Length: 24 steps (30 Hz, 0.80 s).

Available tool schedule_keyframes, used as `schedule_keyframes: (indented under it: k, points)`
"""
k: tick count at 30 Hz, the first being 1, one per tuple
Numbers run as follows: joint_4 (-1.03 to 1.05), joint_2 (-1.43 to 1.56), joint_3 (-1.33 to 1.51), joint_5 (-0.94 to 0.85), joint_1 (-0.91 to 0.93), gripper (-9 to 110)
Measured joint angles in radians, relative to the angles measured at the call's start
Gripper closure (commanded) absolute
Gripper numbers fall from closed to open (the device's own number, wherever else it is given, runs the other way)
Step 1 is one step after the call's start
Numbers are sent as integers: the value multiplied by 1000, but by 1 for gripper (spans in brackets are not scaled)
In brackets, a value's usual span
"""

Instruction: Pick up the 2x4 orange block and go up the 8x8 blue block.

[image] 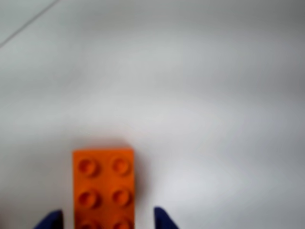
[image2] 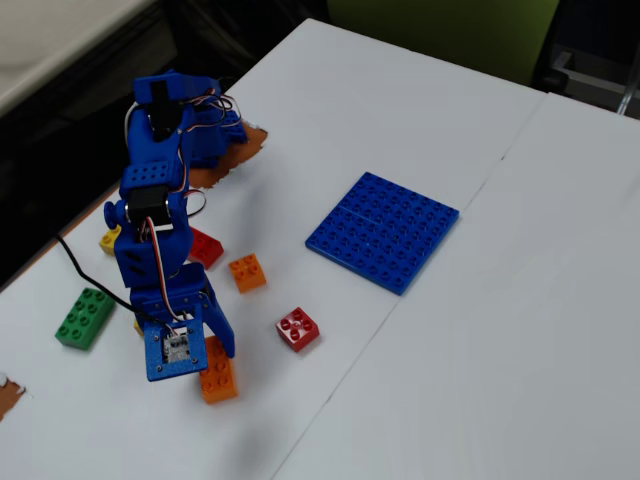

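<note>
Gripper: fingers apart, blue tips visible at the bottom edge of the wrist view, one on each side of the 2x4 orange block; contact with the block not discernible. In the fixed view, gripper pointed down at the surface, directly over the same block.

2x4 orange block: flat on the white surface, studs up, long axis running straight away from the gripper between its fingertips; near end cut off by the frame edge in the wrist view, partly covered by the arm in the fixed view.

8x8 blue block: flat on the surface, well apart from the gripper, up and to the right in the fixed view.

Small orange brick: near the gripper, on the side toward the blue block.
Red brick: just right of the gripper in the fixed view.
Green brick: left of the gripper, near the surface edge.
Second red brick and yellow brick: behind the arm, partly hidden.
</note>
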Motion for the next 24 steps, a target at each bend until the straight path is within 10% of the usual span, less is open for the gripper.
schedule_keyframes:
  k: [24]
  points:
    - [-52,-66,-5,25,-6,81]
